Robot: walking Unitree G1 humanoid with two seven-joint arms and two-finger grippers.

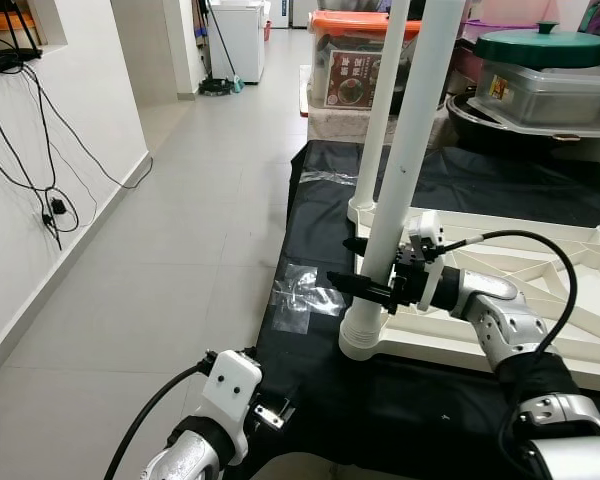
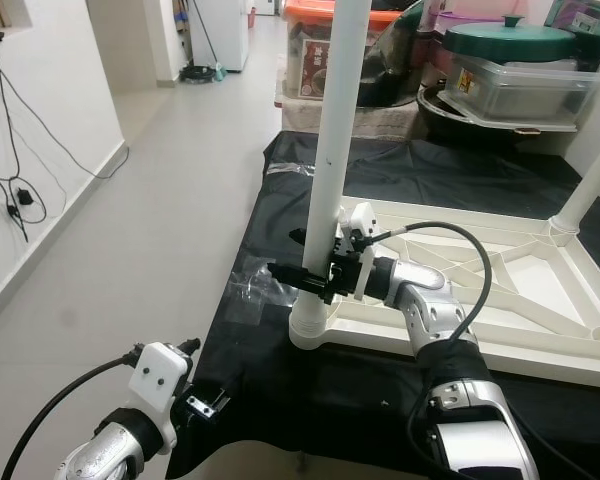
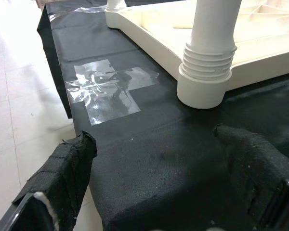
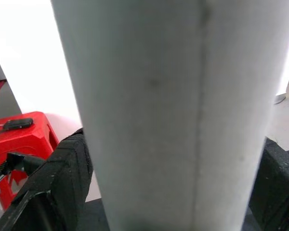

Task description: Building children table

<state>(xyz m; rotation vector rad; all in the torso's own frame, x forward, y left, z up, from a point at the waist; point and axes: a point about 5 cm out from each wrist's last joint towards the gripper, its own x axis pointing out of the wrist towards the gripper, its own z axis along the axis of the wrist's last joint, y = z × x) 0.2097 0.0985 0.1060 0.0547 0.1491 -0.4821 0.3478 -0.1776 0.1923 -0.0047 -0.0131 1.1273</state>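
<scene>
The table top (image 1: pixel 500 300) lies upside down on a cloth (image 1: pixel 380 400) on a table (image 1: pixel 180 230). A leg (image 1: pixel 405 180) stands up at its near left corner, and another leg (image 1: pixel 380 120) stands behind it. Boxes (image 1: pixel 360 60) and a pot (image 1: pixel 545 45) sit behind the cloth. A wall (image 1: pixel 40 200) is far left.

Black cloth (image 1: pixel 320 400) spread over table, clear tape (image 3: pixel 108 89) near its left edge; storage boxes (image 1: pixel 355 65), green-lidded pot (image 1: pixel 545 45) beyond far edge; cables (image 1: pixel 40 190) along left wall.

Head pair downward (wrists close) on table leg (image 1: pixel 405 180)
</scene>
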